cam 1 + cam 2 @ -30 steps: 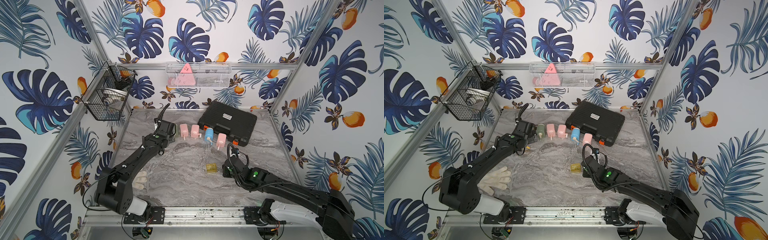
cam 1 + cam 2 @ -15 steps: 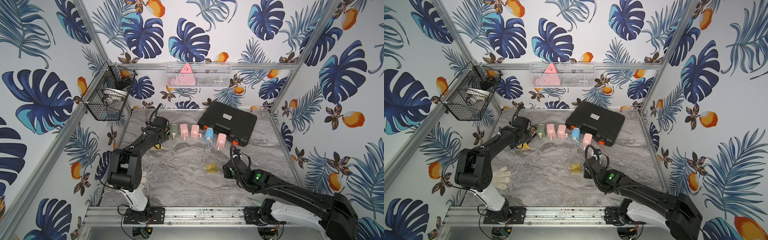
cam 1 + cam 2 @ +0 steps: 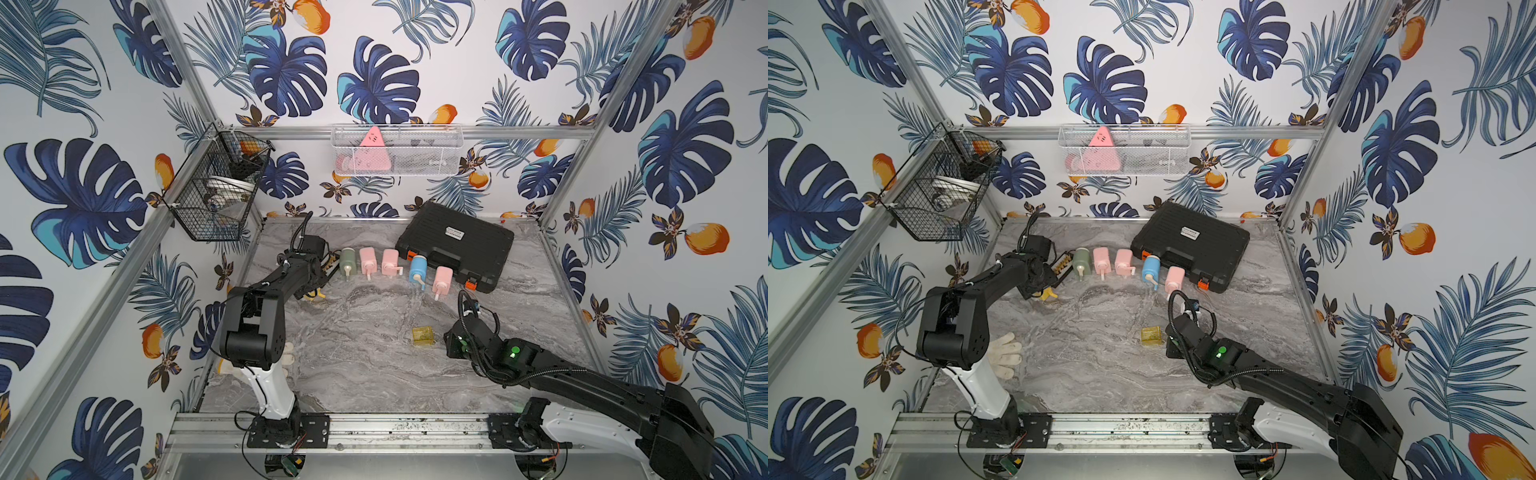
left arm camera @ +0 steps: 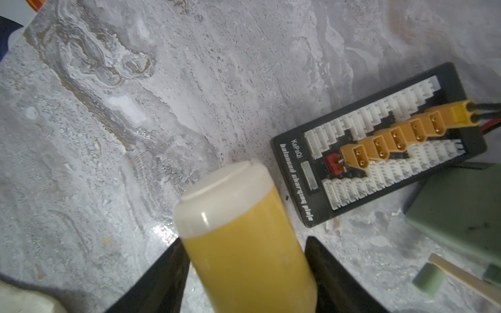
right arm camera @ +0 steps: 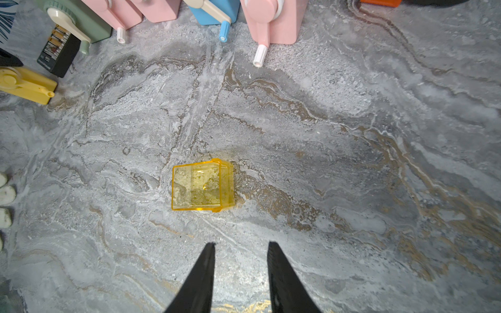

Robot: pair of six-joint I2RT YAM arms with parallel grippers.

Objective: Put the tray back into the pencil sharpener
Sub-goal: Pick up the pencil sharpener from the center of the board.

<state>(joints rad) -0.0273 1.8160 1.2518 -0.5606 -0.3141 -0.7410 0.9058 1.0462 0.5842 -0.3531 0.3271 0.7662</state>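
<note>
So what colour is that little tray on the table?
See-through yellow; the tray shows best in the right wrist view.

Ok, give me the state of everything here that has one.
sharpener, lying on the table, gripped, tray out
tray, loose on the table, not held
left gripper, shut on the sharpener
right gripper, open, empty, short of the tray
case, closed
</note>
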